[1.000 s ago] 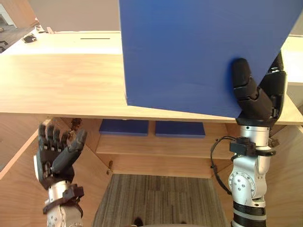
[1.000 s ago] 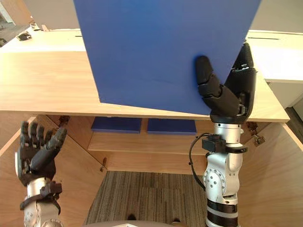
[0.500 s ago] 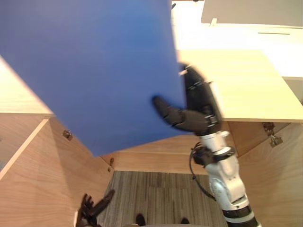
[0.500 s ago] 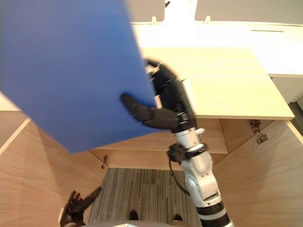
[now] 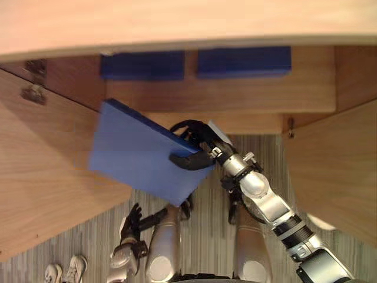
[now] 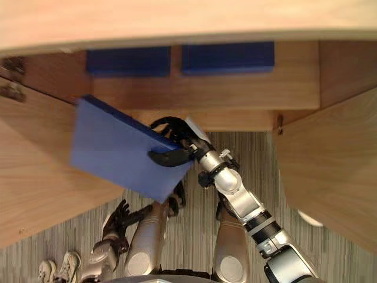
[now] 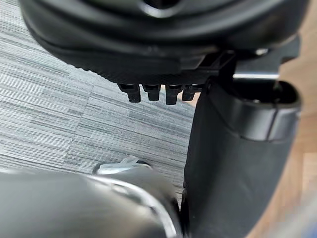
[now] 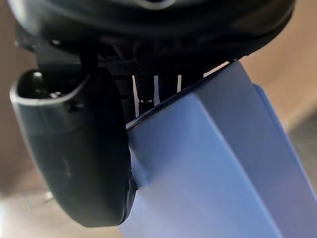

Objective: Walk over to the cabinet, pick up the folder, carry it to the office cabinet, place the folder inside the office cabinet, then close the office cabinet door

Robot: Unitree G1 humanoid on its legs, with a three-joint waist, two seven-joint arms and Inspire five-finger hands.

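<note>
I hold a large flat blue folder (image 5: 136, 156) tilted in the air before the open wooden office cabinet (image 5: 177, 23), below its top board. My right hand (image 5: 193, 146) is shut on the folder's right edge, thumb across the near face and fingers curled behind. The right wrist view shows the thumb (image 8: 74, 148) pressed on the blue folder (image 8: 208, 173). My left hand (image 5: 131, 221) hangs low by my side over the carpet, open and holding nothing, also seen in the left wrist view as the left hand (image 7: 148, 44).
Two more blue folders (image 5: 141, 65) (image 5: 244, 61) lie side by side on the cabinet's upper shelf (image 5: 224, 88). Open doors stand at left (image 5: 47, 177) and right (image 5: 336, 171). Striped grey carpet (image 5: 212, 206) lies below. A pair of light shoes (image 5: 65, 272) is at lower left.
The camera has tipped down. My right hand has brought the folder down from above the cabinet top to in front of the open cabinet. The left hand has dropped to my side.
</note>
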